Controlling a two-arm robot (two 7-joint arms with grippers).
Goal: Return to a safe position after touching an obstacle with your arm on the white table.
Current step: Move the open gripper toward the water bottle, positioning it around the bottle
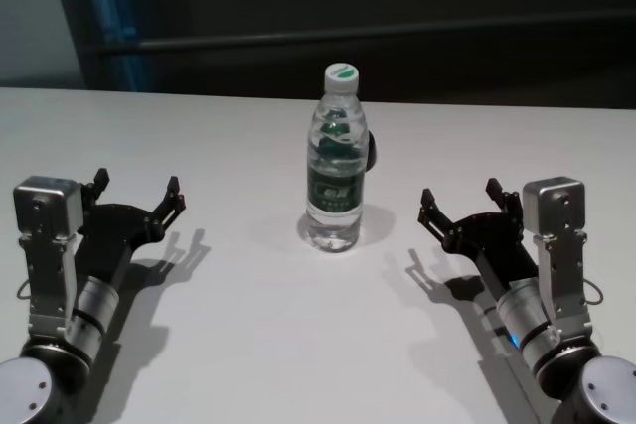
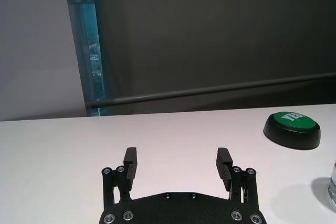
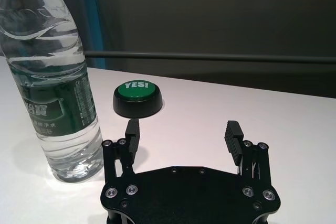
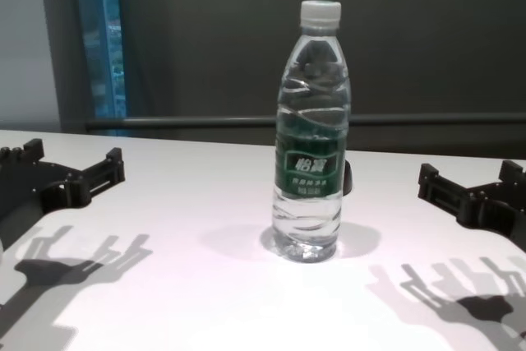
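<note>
Both arms look parked already: left gripper (image 1: 137, 197) at 9 o'clock and right gripper (image 1: 463, 204) at 3, jaws wide, holding nothing, each well apart from the water bottle (image 1: 336, 160) standing upright mid-table (image 1: 248, 335). Green button (image 3: 137, 98) sits just behind it. I'd say basically done.

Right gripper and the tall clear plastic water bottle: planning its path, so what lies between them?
Only bare white table lies between the open right gripper and the water bottle, seen in head view.
</note>
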